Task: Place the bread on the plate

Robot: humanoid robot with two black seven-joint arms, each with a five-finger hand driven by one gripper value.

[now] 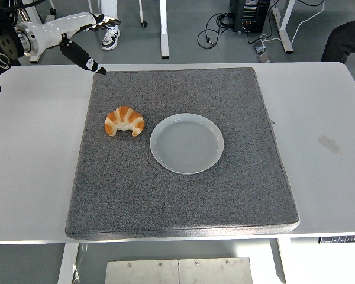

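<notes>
While your left hand hovered at the far left: its fingers were spread and held nothing.
Bread: you had it lying on the mat, just left of the plate, apart from it.
Plate: bare, mid-mat.

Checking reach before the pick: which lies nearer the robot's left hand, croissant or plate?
The croissant. It lies on the mat's left side, toward the left hand; the grey plate sits farther right.
</notes>
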